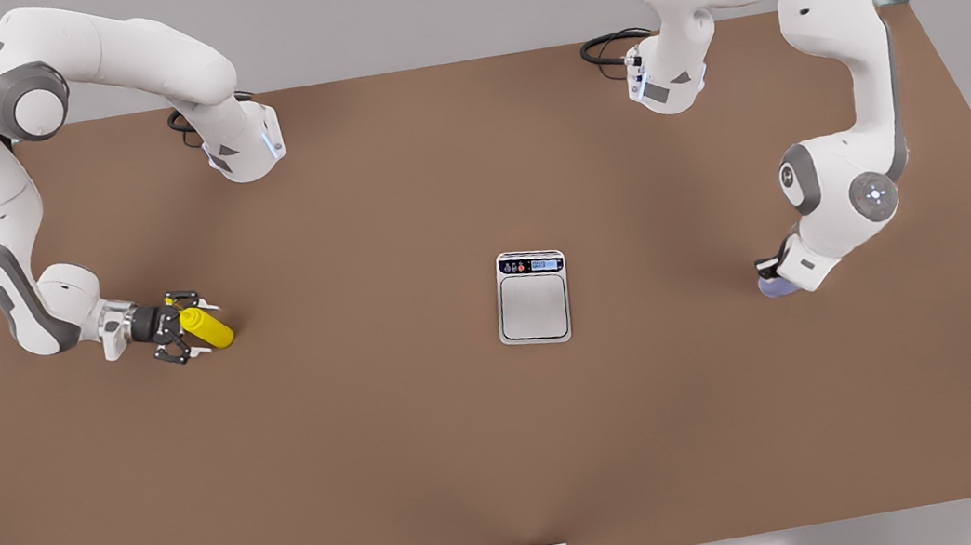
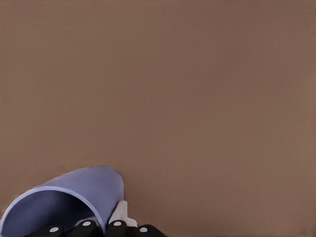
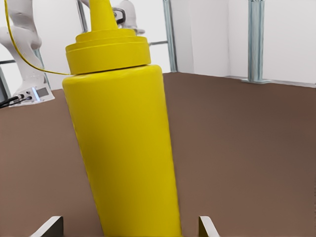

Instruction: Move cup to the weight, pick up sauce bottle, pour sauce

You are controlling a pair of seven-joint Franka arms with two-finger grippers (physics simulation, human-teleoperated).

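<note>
Right gripper: at the front view's left, low over the table, reaching in level. Fingers spread wide either side of the sauce bottle, clear gaps on both sides; holding nothing.
Sauce bottle: bright yellow, standing between those open fingers; in the right wrist view it leans a little, nozzle up.
Left gripper: at the front view's right, down at the cup. The wrist view shows dark finger links across the cup's rim, one side in the mouth, one outside. Looks like a rim pinch, but I cannot tell whether it has closed or merely brackets the wall.
Cup: lavender-blue, under the left wrist, on or just over the table; well apart from the weight.
Weight: flat mid-table, platform bare.
Step (judged): cup move not started; bottle grasp pending.
Risk 1: rim pinch on a thin wall may let the cup swing or slip in transit.
Risk 2: fingers closing unevenly on the bottle could tip it.
Risk 3: pouring before the cup is seated puts sauce on the platform.
</note>
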